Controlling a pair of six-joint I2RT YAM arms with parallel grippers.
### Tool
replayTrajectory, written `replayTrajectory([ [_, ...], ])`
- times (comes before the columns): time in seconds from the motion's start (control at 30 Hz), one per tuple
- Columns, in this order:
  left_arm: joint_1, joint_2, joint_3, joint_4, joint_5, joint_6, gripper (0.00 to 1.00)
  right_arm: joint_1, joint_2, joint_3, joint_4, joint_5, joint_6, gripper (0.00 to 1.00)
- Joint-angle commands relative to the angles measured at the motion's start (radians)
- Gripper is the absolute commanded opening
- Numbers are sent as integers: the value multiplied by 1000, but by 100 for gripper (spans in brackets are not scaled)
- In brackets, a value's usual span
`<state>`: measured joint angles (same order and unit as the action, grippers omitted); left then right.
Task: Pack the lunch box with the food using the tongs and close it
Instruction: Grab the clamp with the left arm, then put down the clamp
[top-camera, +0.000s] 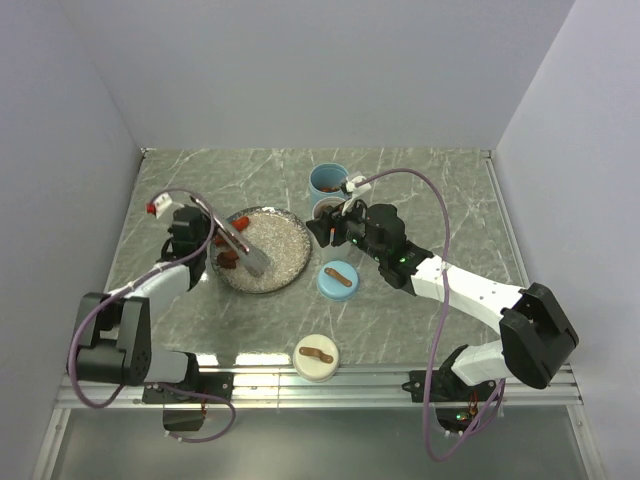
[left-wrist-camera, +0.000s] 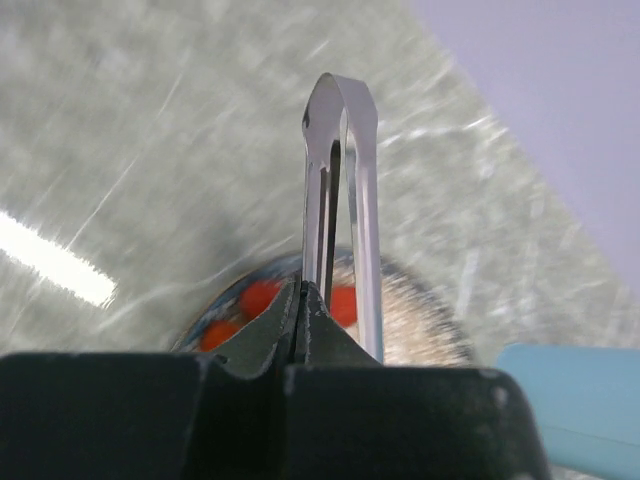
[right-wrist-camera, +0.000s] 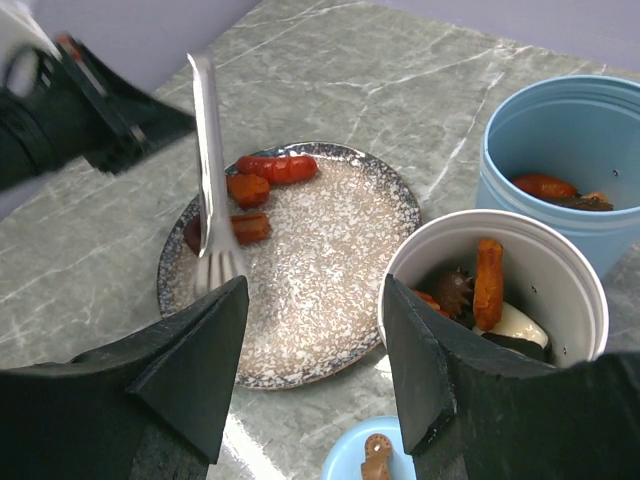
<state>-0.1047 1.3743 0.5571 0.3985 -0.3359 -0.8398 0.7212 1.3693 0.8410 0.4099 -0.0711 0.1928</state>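
Grey metal tongs (right-wrist-camera: 208, 170), thin, flat and slick, were in the left gripper (left-wrist-camera: 300, 318), which was clamped hard on them. Their tips hung over the speckled plate (right-wrist-camera: 330, 270), just beside the food (right-wrist-camera: 275, 168). I couldn't tell if they touched the plate.

My worry was that the pieces were glossy, rounded little sausage shapes, bunched up by the plate's low rim. Smooth steel on a slippery curve looked like a recipe for one squirting out or getting nudged off onto the marble-look table (top-camera: 420, 180). The flat tong arms could also twist in the fingers, since there isn't much to bite on.

The right gripper (right-wrist-camera: 315, 345) sat spread open with nothing in it, close to the white cup (right-wrist-camera: 405, 290), so a bump there could have tipped it. That cup and the blue cup (right-wrist-camera: 520, 120) looked like smooth plastic, tall and round, and both already had some pieces inside. Two round lids (top-camera: 338, 280) lay on the table, not on.
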Motion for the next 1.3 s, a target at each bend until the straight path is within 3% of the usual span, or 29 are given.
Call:
replayTrajectory([
  [0.0,3,-93,142,-85,21,91,0,-6,-29,-16,41,13,-3,64],
  [0.2,84,-44,427,-369,147,290,2,-11,-52,7,14,11,0,64],
  [0.37,164,138,685,-573,267,510,10,-35,-119,41,-17,1,-3,64],
  [0.5,224,290,938,-771,304,680,11,-78,-150,81,-32,-29,-3,64],
  [0.67,249,485,1101,-1004,327,823,9,-144,-138,124,-34,-74,13,64],
  [0.87,261,681,1265,-1096,359,953,8,-183,-78,173,-37,-113,22,64],
  [1.1,273,939,1619,-1172,397,963,8,-226,-52,164,-25,-111,36,64],
  [1.27,273,967,1635,-1141,416,970,8,-246,-33,170,-20,-121,46,64],
])
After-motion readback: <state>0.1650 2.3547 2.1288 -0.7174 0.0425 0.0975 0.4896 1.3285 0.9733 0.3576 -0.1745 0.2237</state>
